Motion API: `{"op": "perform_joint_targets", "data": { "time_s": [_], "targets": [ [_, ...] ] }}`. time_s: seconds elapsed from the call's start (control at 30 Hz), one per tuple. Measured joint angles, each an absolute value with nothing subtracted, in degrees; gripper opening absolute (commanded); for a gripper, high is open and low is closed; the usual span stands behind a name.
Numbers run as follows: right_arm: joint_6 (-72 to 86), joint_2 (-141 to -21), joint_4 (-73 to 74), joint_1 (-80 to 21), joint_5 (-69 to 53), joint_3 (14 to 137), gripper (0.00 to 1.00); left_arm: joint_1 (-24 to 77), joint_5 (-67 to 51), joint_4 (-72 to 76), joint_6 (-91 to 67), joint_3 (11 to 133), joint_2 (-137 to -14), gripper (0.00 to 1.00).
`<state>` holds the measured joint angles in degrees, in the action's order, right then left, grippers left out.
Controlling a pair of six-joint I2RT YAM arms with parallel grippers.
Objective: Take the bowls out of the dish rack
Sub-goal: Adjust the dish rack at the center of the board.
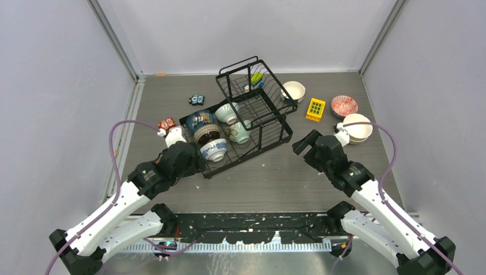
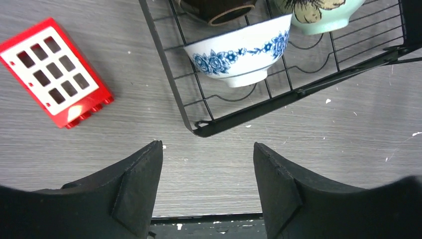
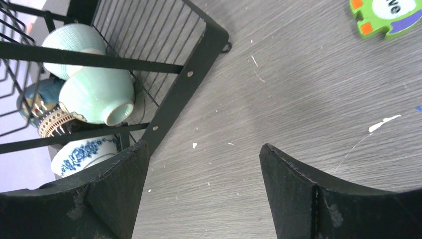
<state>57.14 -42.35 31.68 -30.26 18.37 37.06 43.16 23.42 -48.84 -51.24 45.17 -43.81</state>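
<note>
Tabletop [image 1: 275, 177] of grey, white-flecked woodgrain between pale walls [image 1: 51, 86]; left pincer [image 2: 208, 149] and right pincer [image 3: 204, 148] agape, empty.

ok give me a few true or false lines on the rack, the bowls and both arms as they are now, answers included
1. The blue-and-white bowl sits in the dish rack. True.
2. The left fingers are closed on a bowl. False: they stand apart over bare table, with nothing between them.
3. The red-patterned bowl is inside the rack. False: it stands on the table to the right of the rack, beside the yellow block.
4. The right fingers are open and hold nothing. True.
5. A red block lies on the table outside the rack. True.
</note>
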Motion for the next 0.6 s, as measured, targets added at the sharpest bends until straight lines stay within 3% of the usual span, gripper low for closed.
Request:
{"op": "perform_joint_targets", "data": {
  "time_s": [0.2,0.6],
  "targets": [
    [60.1,-46.9,26.1,-30.8,13.1,33.4,0.84,43.1,26.5,-50.0,-44.4,47.9,-43.9,0.81],
    [73.8,-62.7,10.7,-38.8,18.1,32.1,0.81,37.6,27.7,-48.6,-36.3,52.7,-45.4,0.82]
  ]
}}
